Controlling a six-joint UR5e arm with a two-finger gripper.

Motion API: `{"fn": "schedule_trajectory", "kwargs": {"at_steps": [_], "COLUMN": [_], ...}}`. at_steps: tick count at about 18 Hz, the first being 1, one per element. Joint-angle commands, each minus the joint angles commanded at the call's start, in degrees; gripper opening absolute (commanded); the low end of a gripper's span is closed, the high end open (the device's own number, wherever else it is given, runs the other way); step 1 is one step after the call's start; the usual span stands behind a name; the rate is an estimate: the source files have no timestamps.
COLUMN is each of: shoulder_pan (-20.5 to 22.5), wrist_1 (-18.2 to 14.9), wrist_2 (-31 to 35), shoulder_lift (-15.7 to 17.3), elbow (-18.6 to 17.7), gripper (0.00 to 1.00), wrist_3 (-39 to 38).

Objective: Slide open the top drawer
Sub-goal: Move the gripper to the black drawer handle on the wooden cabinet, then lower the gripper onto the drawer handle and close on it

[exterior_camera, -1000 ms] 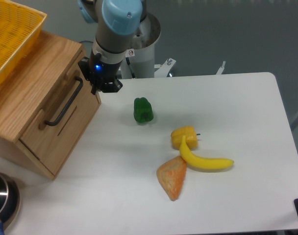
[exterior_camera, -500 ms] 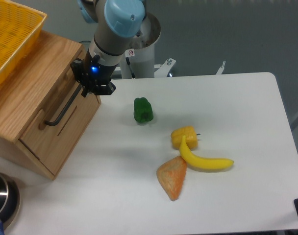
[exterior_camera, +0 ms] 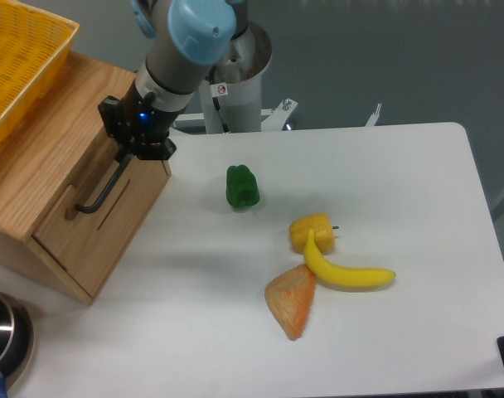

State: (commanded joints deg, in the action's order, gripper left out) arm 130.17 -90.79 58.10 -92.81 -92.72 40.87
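Drawer (exterior_camera: pixel 103 203): top of an oak cabinet (exterior_camera: pixel 45 157) at the left edge of the table, front panel facing right and toward the camera. Front sits about flush with the cabinet face; no gap visible. One black bar handle (exterior_camera: pixel 103 186) runs along the panel.

Surface: white table (exterior_camera: pixel 385 207), matte. Behind it, grey floor and the arm's white pedestal (exterior_camera: pixel 235 91). The cabinet stands on the table's left part.

Count:
- 1 yellow basket (exterior_camera: pixel 20 66) on top of the cabinet, cut off by the frame.
- 1 green pepper (exterior_camera: pixel 242 186), alone, near the table's middle.
- 1 yellow pepper (exterior_camera: pixel 310 230), touching the banana's upper end.
- 1 banana (exterior_camera: pixel 347 274), lying flat.
- 1 orange wedge (exterior_camera: pixel 291 304), just beside the banana's left part.
- 1 metal bowl (exterior_camera: pixel 3 340), lower left corner, partly out of frame.
- 1 dark object at the lower right corner, too cropped to name.

Gripper (exterior_camera: pixel 129 156): at the upper end of the handle, over the cabinet's top right corner. Blue light on the wrist. Fingers are hidden against the black handle; cannot tell whether they are spread or closed, nor whether they touch the bar.
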Motion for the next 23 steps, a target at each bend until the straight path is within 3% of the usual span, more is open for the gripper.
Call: {"fn": "schedule_trajectory", "kwargs": {"at_steps": [23], "shoulder_pan": [-0.09], "wrist_1": [0.53], "wrist_2": [-0.18], "shoulder_lift": [-2.37], "elbow": [0.0], "gripper": [0.04], "wrist_3": [-0.53]}}
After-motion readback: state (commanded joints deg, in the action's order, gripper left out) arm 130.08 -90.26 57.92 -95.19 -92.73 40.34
